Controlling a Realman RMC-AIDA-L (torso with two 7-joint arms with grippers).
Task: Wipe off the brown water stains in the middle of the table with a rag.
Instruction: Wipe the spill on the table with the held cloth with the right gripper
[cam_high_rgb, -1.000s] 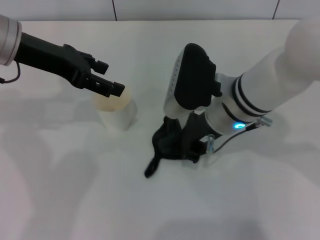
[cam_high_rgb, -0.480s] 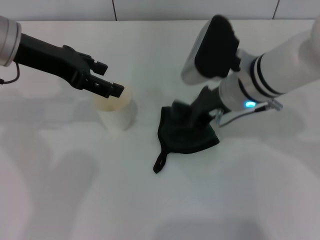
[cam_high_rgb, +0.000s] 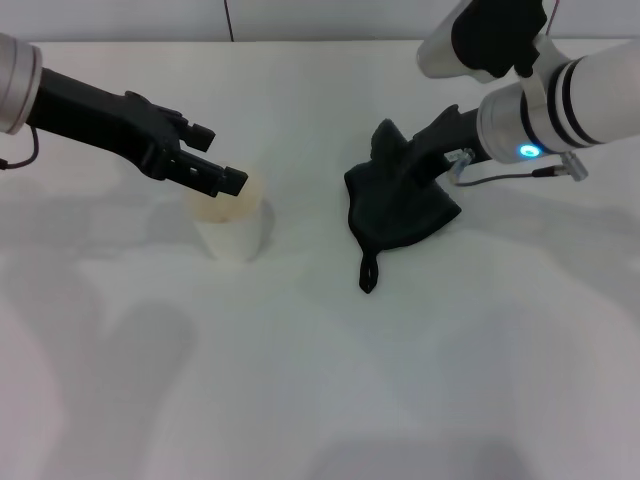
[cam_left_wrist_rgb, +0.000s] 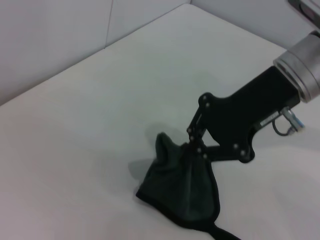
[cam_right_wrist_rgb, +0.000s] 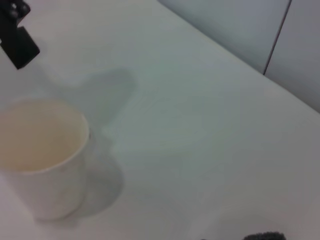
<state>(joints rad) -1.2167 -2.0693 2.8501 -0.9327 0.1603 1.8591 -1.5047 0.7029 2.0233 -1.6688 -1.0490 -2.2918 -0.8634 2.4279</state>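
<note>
The rag (cam_high_rgb: 398, 205), a dark greenish-black cloth, sits right of the middle of the head view, its upper part bunched and lifted while its lower edge spreads on the white counter (cam_high_rgb: 330, 380). A small black loop strap (cam_high_rgb: 369, 275) trails from its bottom edge toward the lower middle of the frame. My right gripper (cam_high_rgb: 408, 163) is clamped on the raised fold of the rag, coming in from the upper right; in the left wrist view the black fingers (cam_left_wrist_rgb: 200, 145) pinch the cloth's peak, and the rag (cam_left_wrist_rgb: 182, 192) hangs below them with its hem on the counter. I can make out no brown stain on the counter in any view.

Left of the rag, well apart from it, a white paper cup (cam_high_rgb: 232, 225) stands upright in the left-middle of the head view. The right wrist view shows the cup (cam_right_wrist_rgb: 42, 157) in its lower left, with a pale cream inside; whether that is liquid I cannot tell.

My left gripper (cam_high_rgb: 215, 172) hovers over the cup's near rim, reaching in from the upper left, its fingers wide open and holding nothing.
</note>
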